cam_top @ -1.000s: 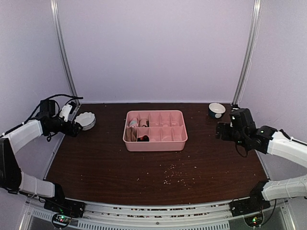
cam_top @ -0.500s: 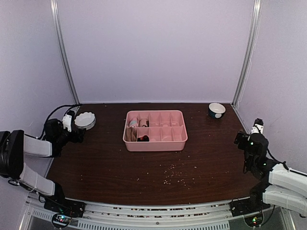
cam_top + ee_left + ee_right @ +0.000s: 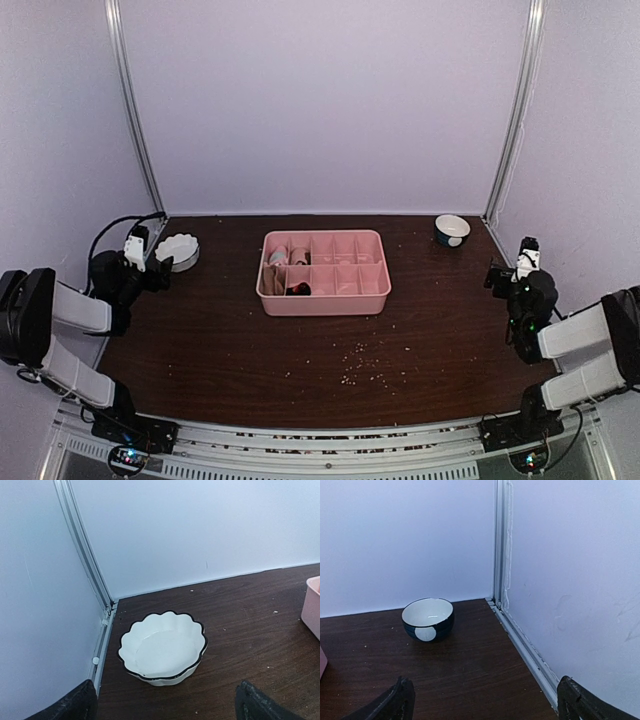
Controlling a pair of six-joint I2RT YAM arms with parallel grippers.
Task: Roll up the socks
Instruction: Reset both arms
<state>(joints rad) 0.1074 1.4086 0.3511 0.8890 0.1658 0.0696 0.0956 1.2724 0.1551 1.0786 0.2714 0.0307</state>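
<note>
**Desk**: dark brown wood-look top, pale walls on three sides.

**Tray**: pink, rectangular, split into two rows of compartments. It sits near the middle of the desk, slightly toward the back. One corner shows at the right edge of the left wrist view.

**Socks**: all inside the tray, in the left-hand compartments of both rows.
- Back row: a pale bundle, with a brownish one beside it.
- Front row: a tan piece, with a black one showing a red patch beside it.
- From overhead they are too small to tell whether each is rolled.
- The compartments to the right hold nothing visible.

**White bowl**: scalloped rim with a dark edge line. It stands upright at the back left corner of the desk, near the metal corner post, well apart from the tray.

**Dark bowl**: dark blue outside with a white spot, white inside. It stands upright at the back right corner, close to the corner post.

**Crumbs**: a scatter of small pale specks on the desk in front of the tray.

**Left tool**: at the left edge of the desk, facing the white bowl. Its fingers are spread wide and it has hold of nothing.

**Right tool**: at the right edge of the desk, facing the dark bowl. Its fingers are spread wide and it has hold of nothing.

Both tools are well apart from the tray and the socks.
</note>
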